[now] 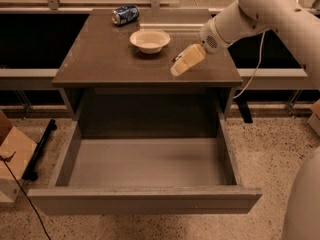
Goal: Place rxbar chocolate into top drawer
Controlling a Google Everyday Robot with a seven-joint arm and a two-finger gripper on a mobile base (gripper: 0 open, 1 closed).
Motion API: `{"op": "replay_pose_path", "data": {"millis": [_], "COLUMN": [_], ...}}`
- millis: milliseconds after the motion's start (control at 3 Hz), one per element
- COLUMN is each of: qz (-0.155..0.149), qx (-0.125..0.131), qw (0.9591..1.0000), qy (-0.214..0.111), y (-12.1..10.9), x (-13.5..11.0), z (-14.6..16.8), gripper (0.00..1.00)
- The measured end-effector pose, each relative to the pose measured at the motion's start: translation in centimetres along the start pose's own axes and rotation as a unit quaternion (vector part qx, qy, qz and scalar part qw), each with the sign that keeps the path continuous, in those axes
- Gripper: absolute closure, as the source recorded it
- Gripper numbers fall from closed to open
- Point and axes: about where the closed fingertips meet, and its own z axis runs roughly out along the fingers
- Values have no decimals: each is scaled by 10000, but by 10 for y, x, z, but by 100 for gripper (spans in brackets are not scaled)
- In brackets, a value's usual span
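- the hand (179, 68), pale and cream-coloured, sits low over the right half of the brown-grey surface (100, 54), tilted down and to the left with its tip close to the top.
- how far the hand is open cannot be told from this angle, nor whether it has hold of anything.
- the white arm (250, 14) comes in from the upper right corner and bends down to the hand.
- the rxbar chocolate (175, 58) lies on the surface right of the bowl, almost wholly covered by the hand; only a dark sliver shows at the hand's upper left edge. whether the hand touches it cannot be told.
- the top drawer (145, 200) is pulled well out toward the camera, below the front edge of the surface, with its pale grey inner floor showing and its plain flat front nearest the viewer.
- a white bowl (150, 40) stands upright near the middle of the surface, just left of the hand and apart from it.
- a blue soda can (125, 14) lies on its side at the back of the surface, behind the bowl and to its left.
- a cardboard box (12, 154) rests on the speckled floor to the left of the drawer.
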Motion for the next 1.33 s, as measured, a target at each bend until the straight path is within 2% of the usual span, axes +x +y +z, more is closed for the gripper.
{"op": "replay_pose_path", "data": {"millis": [667, 1333], "qz": [43, 258], "qx": [390, 592], "qw": [9992, 9971], "qy": [-98, -410], "y": [-9, -36], "x": [-4, -8], "z": [22, 48], "gripper": [0, 0]}}
